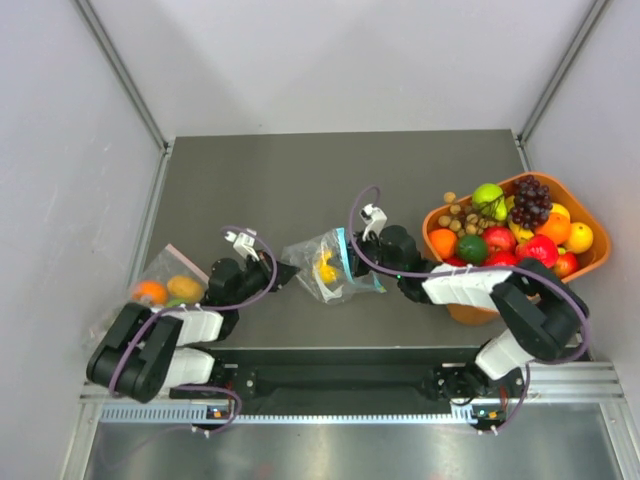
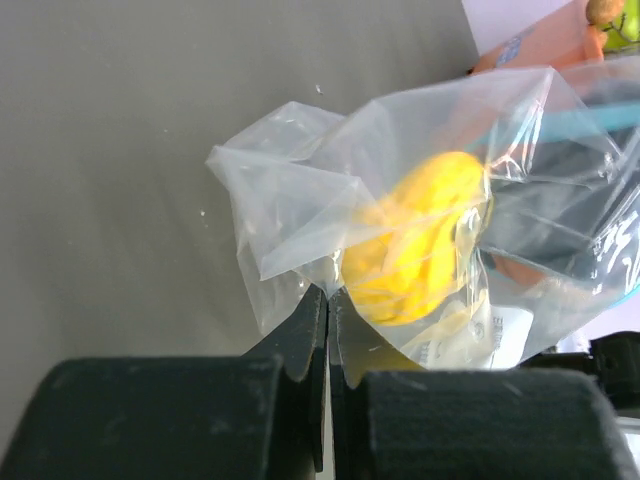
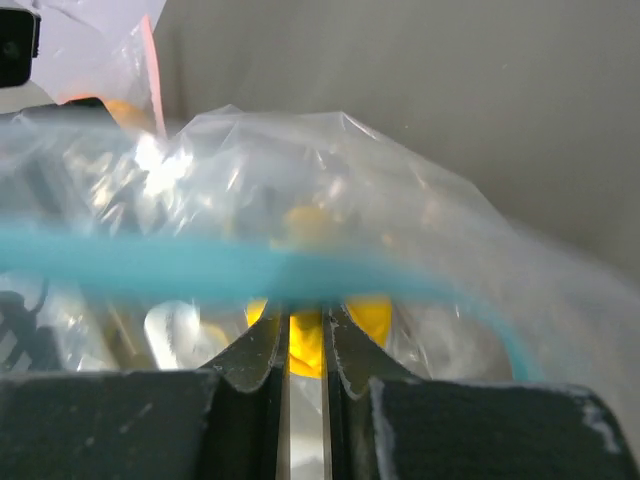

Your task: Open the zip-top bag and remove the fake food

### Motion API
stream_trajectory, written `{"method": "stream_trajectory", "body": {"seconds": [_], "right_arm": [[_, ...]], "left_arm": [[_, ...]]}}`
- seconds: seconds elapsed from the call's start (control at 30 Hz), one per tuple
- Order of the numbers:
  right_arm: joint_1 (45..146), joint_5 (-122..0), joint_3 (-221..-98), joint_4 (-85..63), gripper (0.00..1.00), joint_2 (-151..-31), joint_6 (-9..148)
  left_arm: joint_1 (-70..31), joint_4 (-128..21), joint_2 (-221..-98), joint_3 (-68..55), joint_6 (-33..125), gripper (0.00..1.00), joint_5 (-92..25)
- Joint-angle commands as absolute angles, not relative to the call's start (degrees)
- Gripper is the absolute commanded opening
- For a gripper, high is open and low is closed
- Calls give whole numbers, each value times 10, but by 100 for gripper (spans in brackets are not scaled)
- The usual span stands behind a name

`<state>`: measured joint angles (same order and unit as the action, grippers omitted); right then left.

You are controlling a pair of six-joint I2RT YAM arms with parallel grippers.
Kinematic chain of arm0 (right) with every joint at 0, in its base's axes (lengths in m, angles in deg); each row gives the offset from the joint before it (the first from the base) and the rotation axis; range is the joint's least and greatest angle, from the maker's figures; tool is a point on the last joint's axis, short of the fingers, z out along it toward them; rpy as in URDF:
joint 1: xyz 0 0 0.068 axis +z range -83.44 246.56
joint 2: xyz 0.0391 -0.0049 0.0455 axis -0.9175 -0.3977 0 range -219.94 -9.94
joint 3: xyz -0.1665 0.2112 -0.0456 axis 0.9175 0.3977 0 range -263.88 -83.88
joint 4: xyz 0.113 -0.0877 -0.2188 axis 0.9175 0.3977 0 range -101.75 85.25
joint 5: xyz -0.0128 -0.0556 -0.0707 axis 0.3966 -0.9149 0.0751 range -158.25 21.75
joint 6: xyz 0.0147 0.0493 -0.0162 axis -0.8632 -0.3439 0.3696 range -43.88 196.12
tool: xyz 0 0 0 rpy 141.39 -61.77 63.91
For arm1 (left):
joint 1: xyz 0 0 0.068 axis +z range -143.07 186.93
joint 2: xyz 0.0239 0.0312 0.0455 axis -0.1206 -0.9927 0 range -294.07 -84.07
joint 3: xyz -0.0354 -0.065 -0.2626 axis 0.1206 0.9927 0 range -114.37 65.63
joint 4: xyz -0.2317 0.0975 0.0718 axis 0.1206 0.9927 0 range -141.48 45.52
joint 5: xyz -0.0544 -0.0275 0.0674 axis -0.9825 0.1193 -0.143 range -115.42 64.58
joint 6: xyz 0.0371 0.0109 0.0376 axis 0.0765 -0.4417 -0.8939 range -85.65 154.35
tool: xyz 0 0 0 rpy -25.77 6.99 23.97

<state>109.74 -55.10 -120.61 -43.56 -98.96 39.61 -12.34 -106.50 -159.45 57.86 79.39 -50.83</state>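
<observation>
Through my right wrist camera the bag (image 3: pixel 400 200) is a blur, its teal strip (image 3: pixel 150 268) smeared, and the yellow fruit (image 3: pixel 372 312) peeks out only in slivers behind my right claw (image 3: pixel 305 325). From my left wrist, the bag runs off the edge at 3 o'clock and its label (image 2: pixel 490 335) is unreadable. From above, my right arm (image 1: pixel 465 285) covers the bowl (image 1: pixel 468 313) rim at 6 o'clock; the brown bits (image 1: pixel 462 218) are too small to name.

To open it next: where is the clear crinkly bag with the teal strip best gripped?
Pinch one lip of the clear crinkly bag beside its teal zip strip, coming from the right: the mouth faces there, and the left gripper pins the opposite corner.
</observation>
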Motion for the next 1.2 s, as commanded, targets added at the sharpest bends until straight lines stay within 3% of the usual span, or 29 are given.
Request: {"method": "stream_trajectory", "body": {"seconds": [0.0, 0.6, 0.8, 1.17], "right_arm": [[1100, -585, -1186, -415, 0, -930, 425], [1041, -662, -1171, -162, 0, -581, 503], [926, -648, -1266, -28, 0, -528, 584], [596, -548, -1425, 117, 0, -502, 674]], "left_arm": [[-122, -963, -1548, 557, 744, 0, -472], [-114, -958, -1573, 548, 756, 0, -461], [-111, -961, -1579, 547, 753, 0, -467], [-107, -958, -1583, 547, 747, 0, -470]]}}
